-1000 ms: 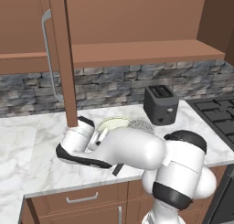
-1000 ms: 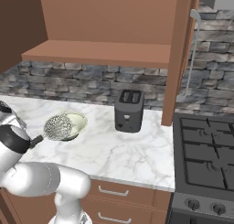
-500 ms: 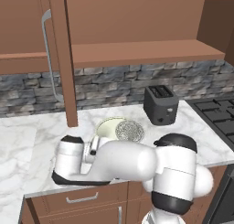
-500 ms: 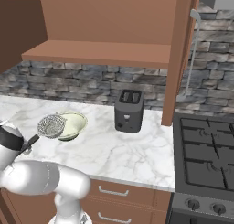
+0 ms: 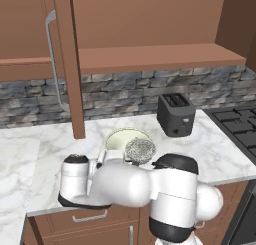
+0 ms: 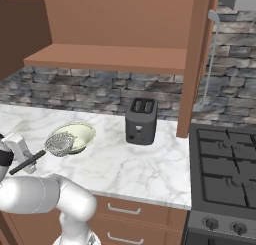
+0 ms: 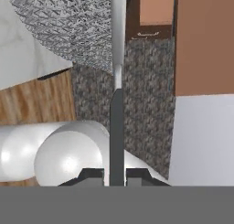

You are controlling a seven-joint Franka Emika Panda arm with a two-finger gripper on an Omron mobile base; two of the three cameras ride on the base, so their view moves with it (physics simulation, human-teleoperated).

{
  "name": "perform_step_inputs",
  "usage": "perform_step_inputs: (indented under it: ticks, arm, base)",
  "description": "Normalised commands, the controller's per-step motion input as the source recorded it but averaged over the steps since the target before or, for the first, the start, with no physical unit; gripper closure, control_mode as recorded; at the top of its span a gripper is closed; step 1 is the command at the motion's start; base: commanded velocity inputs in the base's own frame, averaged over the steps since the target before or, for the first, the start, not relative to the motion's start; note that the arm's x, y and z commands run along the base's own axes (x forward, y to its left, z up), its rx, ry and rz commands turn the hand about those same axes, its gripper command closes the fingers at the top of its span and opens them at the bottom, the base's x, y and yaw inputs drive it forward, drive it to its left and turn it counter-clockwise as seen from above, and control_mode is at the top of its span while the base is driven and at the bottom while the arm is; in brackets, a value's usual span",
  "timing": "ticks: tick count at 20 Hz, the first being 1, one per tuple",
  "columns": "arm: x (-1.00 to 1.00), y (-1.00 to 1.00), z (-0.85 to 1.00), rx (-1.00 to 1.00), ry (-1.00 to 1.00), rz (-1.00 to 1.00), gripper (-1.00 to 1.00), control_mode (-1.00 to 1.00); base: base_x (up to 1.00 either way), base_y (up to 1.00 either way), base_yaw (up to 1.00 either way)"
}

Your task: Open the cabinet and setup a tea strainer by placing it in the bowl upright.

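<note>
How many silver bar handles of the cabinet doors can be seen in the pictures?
2. One handle is on the open cabinet door left of the bowl; the other handle is on the open door right of the toaster.

Worktop [image 6: 150, 164]: bowl [image 6: 80, 134] left of toaster [image 6: 141, 121]; strainer [image 6: 60, 143] at the bowl's near rim; stove [image 6: 222, 174] far right.

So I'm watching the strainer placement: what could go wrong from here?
The gripper pinches only the middle of the tea strainer handle, so the strainer may pivot or slip. The mesh basket sits over the near rim of the bowl, not its centre; released now, it may tip out. The open cabinet door stands close to the bowl.
</note>
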Motion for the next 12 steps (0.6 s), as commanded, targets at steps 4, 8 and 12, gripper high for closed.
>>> perform_step_inputs:
  ticks: [4,8,12]
  arm:
    - [0.07,0.00,0.00,0.00,0.00,0.00,1.00,-1.00]
    - [0.19,0.00,0.00,0.00,0.00,0.00,1.00,-1.00]
    - [0.32,0.00,0.00,0.00,0.00,0.00,1.00,-1.00]
  base:
    - [0.00,0.00,0.00]
    - [0.00,0.00,0.00]
    - [0.00,0.00,0.00]
